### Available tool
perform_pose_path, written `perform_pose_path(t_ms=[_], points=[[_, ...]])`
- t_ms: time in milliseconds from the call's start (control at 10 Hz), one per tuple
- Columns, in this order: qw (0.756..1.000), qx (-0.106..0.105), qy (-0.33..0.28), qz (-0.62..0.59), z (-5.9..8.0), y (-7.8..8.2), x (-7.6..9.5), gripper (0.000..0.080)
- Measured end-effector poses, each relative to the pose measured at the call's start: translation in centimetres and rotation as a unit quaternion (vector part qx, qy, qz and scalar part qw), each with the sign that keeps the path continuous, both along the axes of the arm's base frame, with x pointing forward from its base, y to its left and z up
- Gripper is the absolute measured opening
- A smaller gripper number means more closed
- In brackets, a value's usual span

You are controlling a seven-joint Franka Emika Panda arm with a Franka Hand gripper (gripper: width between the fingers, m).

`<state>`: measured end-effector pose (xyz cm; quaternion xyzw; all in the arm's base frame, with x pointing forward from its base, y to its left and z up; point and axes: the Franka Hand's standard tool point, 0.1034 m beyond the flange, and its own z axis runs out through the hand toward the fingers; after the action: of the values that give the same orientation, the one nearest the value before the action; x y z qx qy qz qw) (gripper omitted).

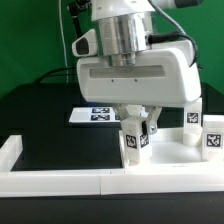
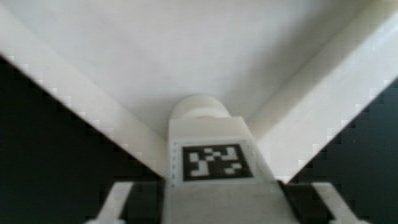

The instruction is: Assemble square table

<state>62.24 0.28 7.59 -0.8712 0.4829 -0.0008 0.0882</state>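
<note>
My gripper (image 1: 137,140) is shut on a short white leg (image 1: 131,141) with a black-and-white tag and holds it upright, low over the near corner of the square table top (image 1: 172,152). In the wrist view the held leg (image 2: 215,150) sits between the two fingers (image 2: 135,200), and its tip points at a corner of the white top (image 2: 196,50) below it. Two more tagged legs (image 1: 192,118) (image 1: 212,138) stand upright at the top's side on the exterior view's right. The fourth leg is out of view.
The marker board (image 1: 92,115) lies flat on the black table behind the gripper. Long white border rails (image 1: 60,180) run along the front and turn up at the exterior view's left (image 1: 10,150). A green backdrop stands behind.
</note>
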Motion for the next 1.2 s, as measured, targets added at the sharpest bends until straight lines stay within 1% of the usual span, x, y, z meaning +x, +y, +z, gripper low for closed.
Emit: perform_pose_path(t_ms=[100, 200, 300, 400, 500, 600, 700, 800, 900, 1000, 1100, 1200], points=[[0.993, 0.029, 0.019, -0.109, -0.1, 0.3, 0.0, 0.0291], [0.976, 0.053, 0.036, -0.209, -0.2, 0.6, 0.1, 0.0291], [0.957, 0.067, 0.046, -0.28, -0.3, 0.9, 0.2, 0.0291], [0.938, 0.072, 0.056, -0.334, -0.1, 1.4, 0.4, 0.0291], [0.935, 0.073, 0.058, -0.342, -0.1, 1.5, 0.5, 0.0291], [0.939, 0.072, 0.056, -0.332, -0.2, 1.5, 0.4, 0.0295], [0.953, 0.065, 0.052, -0.29, -0.3, 1.5, 0.3, 0.0295], [0.982, 0.047, 0.053, -0.175, -0.4, 1.6, -0.2, 0.0519], [0.995, 0.04, 0.042, -0.077, -0.2, 1.5, -0.2, 0.0519], [0.999, 0.038, 0.034, 0.018, -0.3, 1.4, -0.5, 0.0623], [0.999, 0.036, 0.031, 0.026, -0.3, 1.4, -0.5, 0.0641], [0.998, 0.034, 0.026, 0.054, -0.3, 1.4, -0.5, 0.0641]])
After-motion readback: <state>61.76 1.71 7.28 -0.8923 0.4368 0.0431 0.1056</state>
